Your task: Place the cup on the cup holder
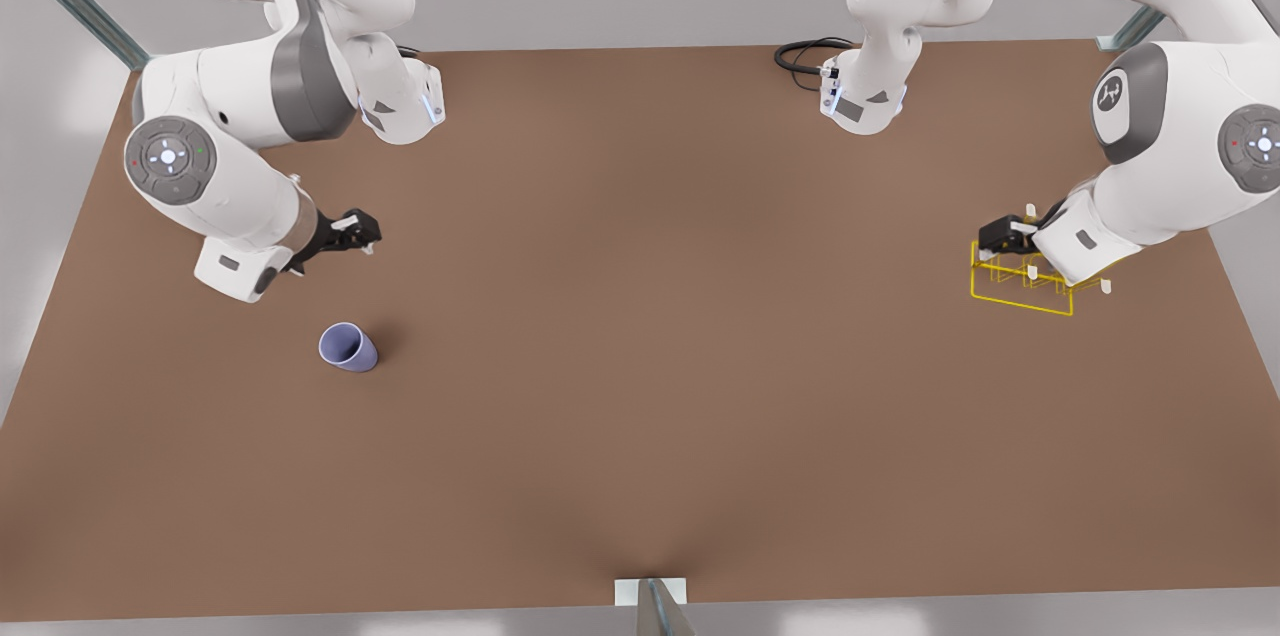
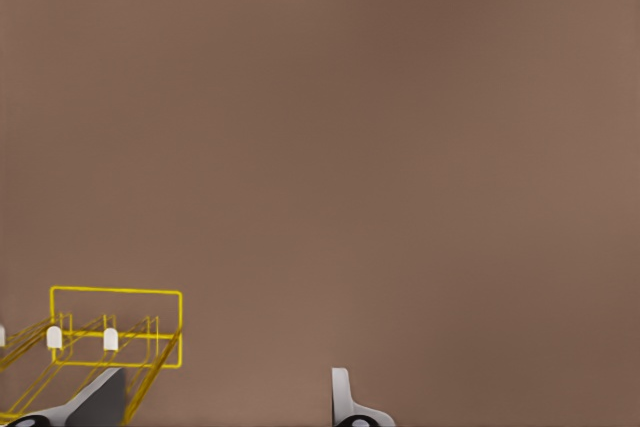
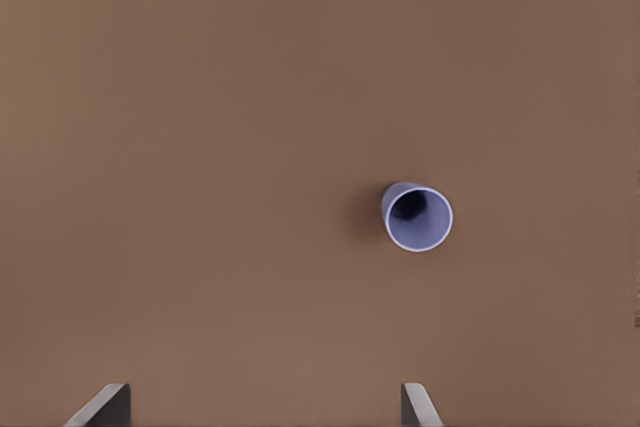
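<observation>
The lavender-blue cup stands upright on the brown table at the front view's left, its mouth open upward; the right wrist view shows the cup from above. My right gripper hangs open above the table, behind the cup and apart from it, and its fingertips hold nothing. The yellow wire cup holder with white-tipped pegs sits at the front view's right. My left gripper hovers open just over the holder's rear edge; the cup holder shows beside one of its fingers.
A black cable loops at the table's back edge near one arm's base. A metal post rises at the middle of the front edge. Bare brown table stretches between the cup and the holder.
</observation>
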Motion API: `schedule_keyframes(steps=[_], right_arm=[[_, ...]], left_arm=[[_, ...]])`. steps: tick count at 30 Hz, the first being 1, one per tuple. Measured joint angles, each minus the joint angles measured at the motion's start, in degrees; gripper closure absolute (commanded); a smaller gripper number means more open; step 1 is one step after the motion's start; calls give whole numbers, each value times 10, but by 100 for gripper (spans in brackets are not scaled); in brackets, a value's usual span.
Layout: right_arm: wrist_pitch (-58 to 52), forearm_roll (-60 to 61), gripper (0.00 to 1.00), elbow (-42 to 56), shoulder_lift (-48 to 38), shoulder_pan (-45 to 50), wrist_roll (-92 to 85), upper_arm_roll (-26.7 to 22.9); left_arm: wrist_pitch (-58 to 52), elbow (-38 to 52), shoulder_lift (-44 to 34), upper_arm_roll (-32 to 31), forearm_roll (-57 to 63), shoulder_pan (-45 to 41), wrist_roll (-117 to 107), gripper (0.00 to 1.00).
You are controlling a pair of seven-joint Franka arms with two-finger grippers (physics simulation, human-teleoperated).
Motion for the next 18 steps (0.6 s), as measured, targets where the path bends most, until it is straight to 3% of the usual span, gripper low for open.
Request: schedule_keyframes(steps=[3,8,18], right_arm=[[8,-8,0,-2,4,1,12,-2],[63,-52,0,-23,121,-5,10,-28],[336,-20,0,-235,133,-22,-39,-74]], left_arm=[[6,0,0,0,0,0,3,0],[6,0,0,0,0,0,8,0],[4,-12,1,0,1,1,14,0]])
